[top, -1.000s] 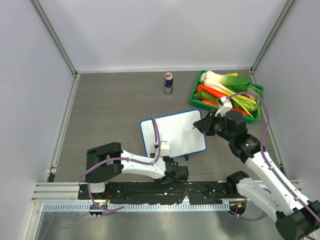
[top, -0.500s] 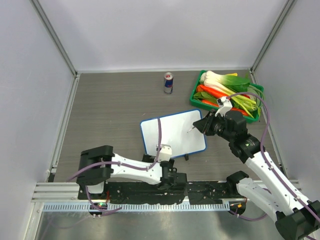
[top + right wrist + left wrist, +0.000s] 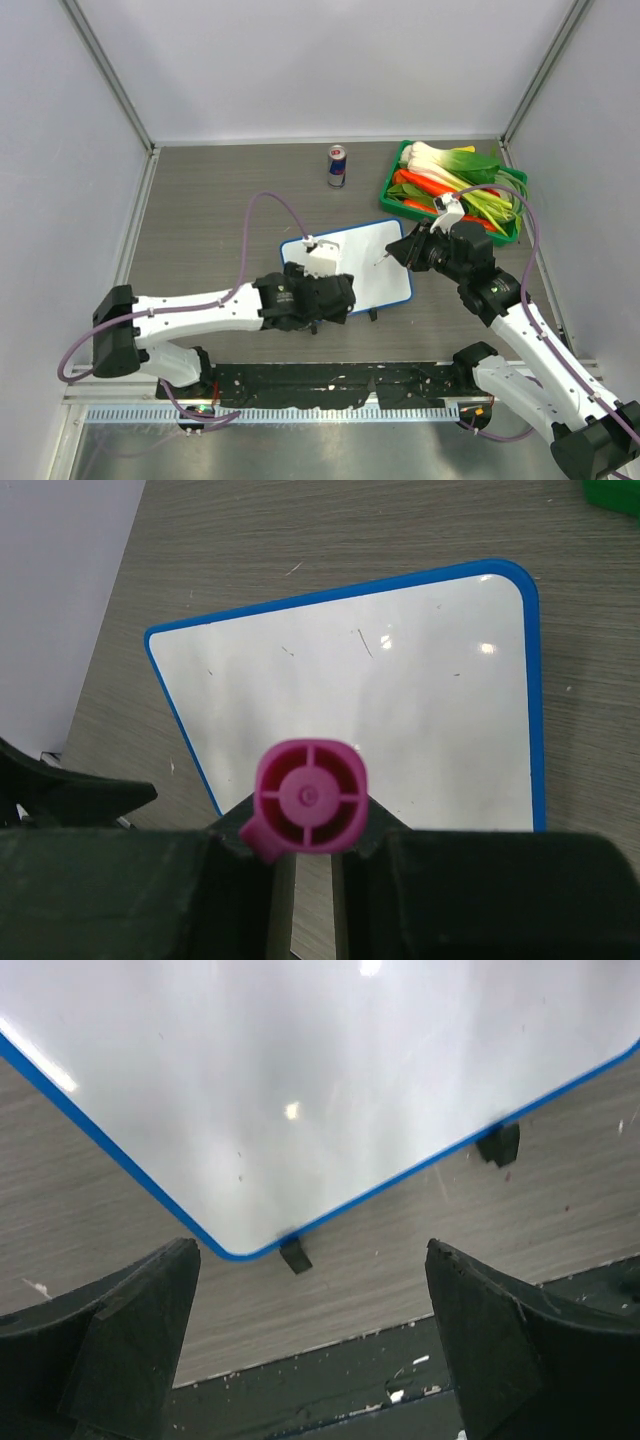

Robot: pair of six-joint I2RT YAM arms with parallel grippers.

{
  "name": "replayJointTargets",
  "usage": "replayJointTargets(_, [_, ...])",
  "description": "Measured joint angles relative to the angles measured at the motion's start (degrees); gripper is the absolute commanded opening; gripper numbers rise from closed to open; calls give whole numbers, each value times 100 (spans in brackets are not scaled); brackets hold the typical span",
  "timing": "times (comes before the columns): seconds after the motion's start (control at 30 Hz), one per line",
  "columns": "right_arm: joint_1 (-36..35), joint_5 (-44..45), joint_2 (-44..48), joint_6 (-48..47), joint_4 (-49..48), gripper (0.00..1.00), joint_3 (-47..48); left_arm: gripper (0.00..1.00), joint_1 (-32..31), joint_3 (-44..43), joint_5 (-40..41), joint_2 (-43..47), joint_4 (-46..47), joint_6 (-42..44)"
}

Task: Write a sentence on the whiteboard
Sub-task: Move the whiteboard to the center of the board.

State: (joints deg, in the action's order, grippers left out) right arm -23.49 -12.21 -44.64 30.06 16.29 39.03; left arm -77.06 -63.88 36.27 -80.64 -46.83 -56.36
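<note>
- Nearest in, the left fingers [image 3: 120, 1340] were spread wide with nothing between them. They hung over the near left corner of the whiteboard [image 3: 368, 268].
- The whiteboard sat on the grey worktop [image 3: 220, 220], roughly mid-scene and a touch to the right, and it was turned so its edges ran on a slant. It had a blue rim all round, and two little black feet [image 3: 294, 1255] poked out along the near edge.
- From the right wrist view, its white face only had a few tiny specks and one short scratchy mark.
- Over on the right, the right fingers [image 3: 470, 890] were clamped on a magenta marker [image 3: 310, 798]. Its butt end faced the wrist camera and its tip pointed at the right part of the board. I honestly couldn't tell if the tip was touching.
- Further back, a drink can [image 3: 337, 166] stood upright, well apart from the board.
- In the far right corner was a green tray [image 3: 392, 178] piled with leeks [image 3: 470, 162] and carrots [image 3: 425, 185].
</note>
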Motion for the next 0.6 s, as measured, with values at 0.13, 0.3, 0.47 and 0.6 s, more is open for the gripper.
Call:
replayJointTargets(0.13, [0, -42, 0, 0, 0, 1, 0, 99, 715, -2, -570, 267, 389, 601])
replayJointTargets(0.3, [0, -76, 2, 2, 0, 1, 0, 99, 1589, 4, -1338, 898, 780, 1088])
replayJointTargets(0.47, [0, -109, 0, 2, 0, 1, 0, 100, 2627, 358, -2129, 1928, 1174, 1320])
replayJointTargets(0.6, [4, -144, -2, 2, -7, 1, 0, 100, 3591, 1121, -2824, 2754, 1386, 1322])
